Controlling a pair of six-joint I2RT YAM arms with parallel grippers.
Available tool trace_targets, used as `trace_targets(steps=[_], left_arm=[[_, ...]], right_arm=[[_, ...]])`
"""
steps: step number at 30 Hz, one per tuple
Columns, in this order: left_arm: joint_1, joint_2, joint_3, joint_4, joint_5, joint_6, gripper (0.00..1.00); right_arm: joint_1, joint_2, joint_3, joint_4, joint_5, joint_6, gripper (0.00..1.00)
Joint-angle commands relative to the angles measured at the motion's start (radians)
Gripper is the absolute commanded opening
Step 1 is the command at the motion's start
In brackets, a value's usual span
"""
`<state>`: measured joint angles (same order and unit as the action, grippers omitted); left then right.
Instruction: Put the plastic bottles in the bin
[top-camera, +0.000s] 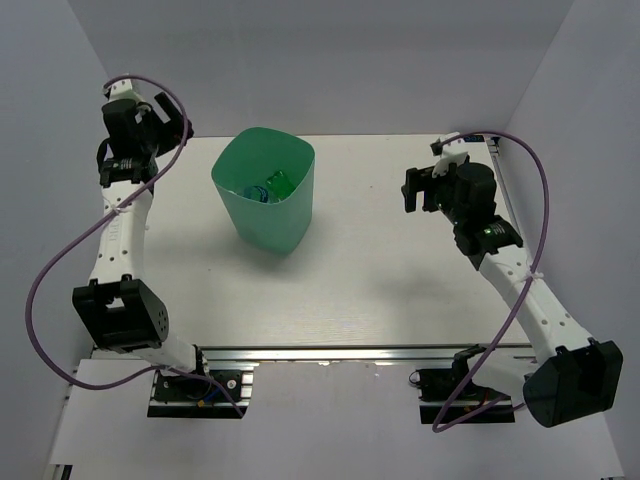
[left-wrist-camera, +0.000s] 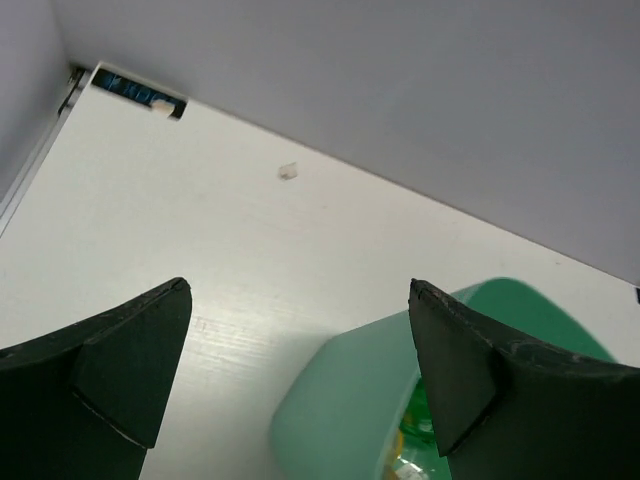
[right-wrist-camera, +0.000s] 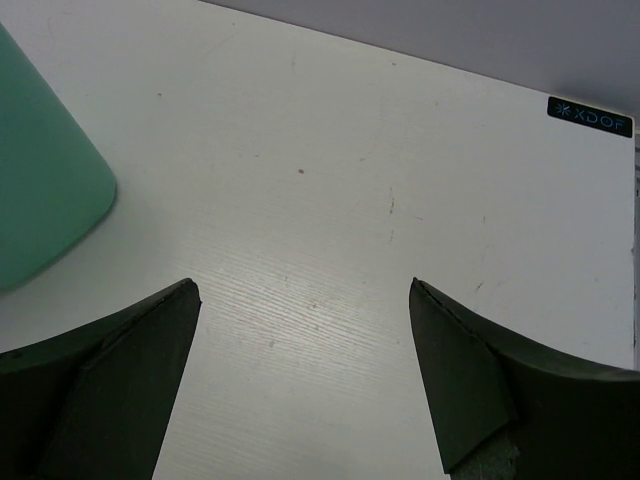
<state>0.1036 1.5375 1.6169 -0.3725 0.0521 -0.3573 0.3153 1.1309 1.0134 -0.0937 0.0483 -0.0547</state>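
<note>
bin (top-camera: 265, 225): upright, far-left of desk (top-camera: 380, 260) centre
bottle: green plastic bottle (top-camera: 278, 185) lies inside the bin; none seen on the desk
left fingers (left-wrist-camera: 110, 370): apart, empty, just left of the bin, a little farther back
right fingers (right-wrist-camera: 110, 370): apart, empty, well right of the bin

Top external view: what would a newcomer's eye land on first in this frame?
The mint-green bin stands left of centre on the white table, with green and blue plastic items inside. The left gripper hangs open and empty near the far-left corner, the right gripper open and empty over the table's right side.
</note>
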Motion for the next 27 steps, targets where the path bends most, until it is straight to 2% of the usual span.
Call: trace_targets(steps=[1,7,10,15,27], left_arm=[[0.045,0.018,-0.055,0.035,0.088,-0.045,0.98],[0.062,0.033,-0.164,0.115,0.061,-0.046,0.98],[0.073,0.03,-0.202,0.126,0.057,-0.057,0.98],[0.091,0.027,-0.261,0.132,0.055,-0.06,0.98],[0.097,-0.034,-0.345,0.199,0.068,-0.069,0.98]], right_arm=[[-0.018,0.03,0.031,0.029,-0.018,0.023,0.89],[-0.021,0.069,0.03,0.028,-0.041,0.039,0.89],[-0.019,0.09,0.017,0.054,-0.041,0.099,0.89],[-0.021,0.15,0.011,0.077,-0.134,0.186,0.89],[-0.022,0.178,0.045,0.078,-0.096,0.251,0.89]])
